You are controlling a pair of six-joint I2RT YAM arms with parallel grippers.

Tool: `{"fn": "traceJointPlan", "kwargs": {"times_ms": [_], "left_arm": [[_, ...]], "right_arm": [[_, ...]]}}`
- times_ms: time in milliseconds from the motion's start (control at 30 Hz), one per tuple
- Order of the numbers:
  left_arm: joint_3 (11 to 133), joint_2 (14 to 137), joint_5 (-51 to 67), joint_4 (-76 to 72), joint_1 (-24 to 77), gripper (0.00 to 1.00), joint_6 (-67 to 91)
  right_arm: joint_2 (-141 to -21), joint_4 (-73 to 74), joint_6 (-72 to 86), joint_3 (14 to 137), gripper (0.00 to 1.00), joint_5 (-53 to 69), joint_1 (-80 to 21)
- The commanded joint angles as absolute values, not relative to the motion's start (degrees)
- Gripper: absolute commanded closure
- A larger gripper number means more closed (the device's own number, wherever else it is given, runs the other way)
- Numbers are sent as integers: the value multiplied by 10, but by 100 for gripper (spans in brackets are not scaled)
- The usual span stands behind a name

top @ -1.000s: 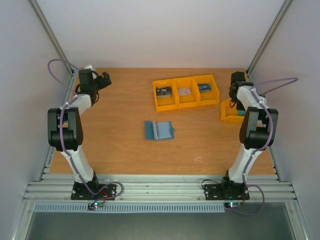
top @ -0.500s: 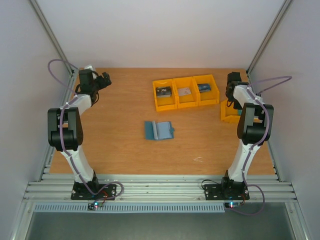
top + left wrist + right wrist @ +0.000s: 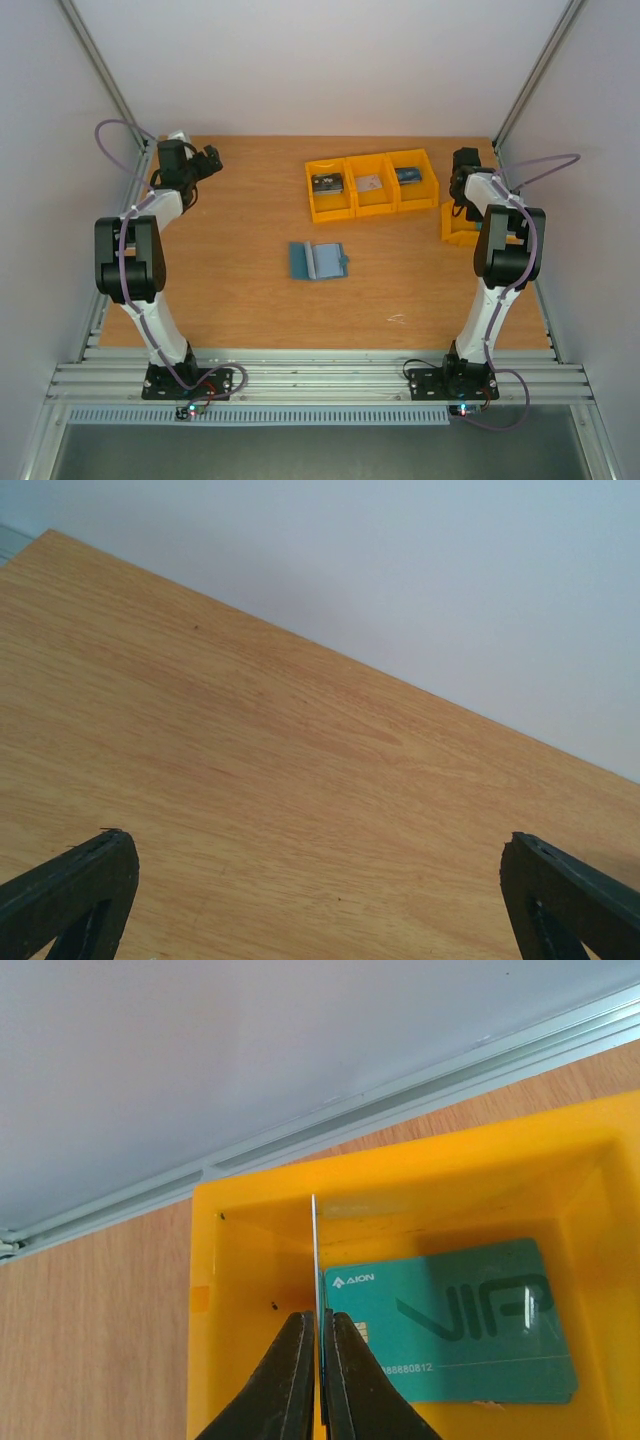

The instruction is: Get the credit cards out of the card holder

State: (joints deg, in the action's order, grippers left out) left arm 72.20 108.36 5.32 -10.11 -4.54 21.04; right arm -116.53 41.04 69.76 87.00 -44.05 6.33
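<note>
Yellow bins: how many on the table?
4. Side by side at far centre: left bin, middle bin, right bin; fourth bin apart at the right edge, under the right gripper.

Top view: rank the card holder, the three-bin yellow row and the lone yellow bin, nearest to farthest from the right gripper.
1. lone yellow bin, right edge, directly below the right gripper, which pinches a credit card.
2. three-bin yellow row, far centre, to its left.
3. card holder, table middle, lying open.

Left arm (image 3: 130,255) reaches to 10 o'clock, its left gripper (image 3: 312,838) spread wide; right arm (image 3: 505,250) stretches to 2 o'clock, right gripper (image 3: 320,1316) pinched tight on an edge-on card (image 3: 315,1250)
</note>
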Motion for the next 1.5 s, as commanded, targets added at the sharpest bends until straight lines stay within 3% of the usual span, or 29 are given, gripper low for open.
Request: {"fn": "traceJointPlan", "kwargs": {"times_ms": [0, 333, 600, 767, 967, 1200, 1233, 1300, 1467], "left_arm": [[718, 1063, 41, -134, -49, 1, 214], [719, 1066, 43, -133, -49, 1, 214], [716, 1064, 46, -133, -50, 1, 215], [713, 1063, 49, -137, -50, 1, 215], [707, 1058, 50, -144, -50, 1, 216], [697, 1045, 47, -149, -51, 1, 213], [695, 1043, 48, -151, -50, 1, 213], [689, 1036, 48, -155, -51, 1, 213], [657, 1001, 51, -169, -50, 1, 202]], "right_arm": [[-1173, 388, 676, 869, 97, -484, 59], [-1180, 435, 718, 879, 86, -476, 57], [-1184, 504, 750, 908, 66, -469, 56], [-1208, 592, 749, 978, 50, -467, 56], [-1239, 682, 756, 1057, 37, -470, 56], [-1240, 611, 540, 1119, 30, -509, 56], [-1234, 584, 501, 1121, 26, -507, 57], [-1221, 513, 395, 1119, 3, -494, 57], [-1173, 372, 183, 1101, 2, -442, 57]]}}
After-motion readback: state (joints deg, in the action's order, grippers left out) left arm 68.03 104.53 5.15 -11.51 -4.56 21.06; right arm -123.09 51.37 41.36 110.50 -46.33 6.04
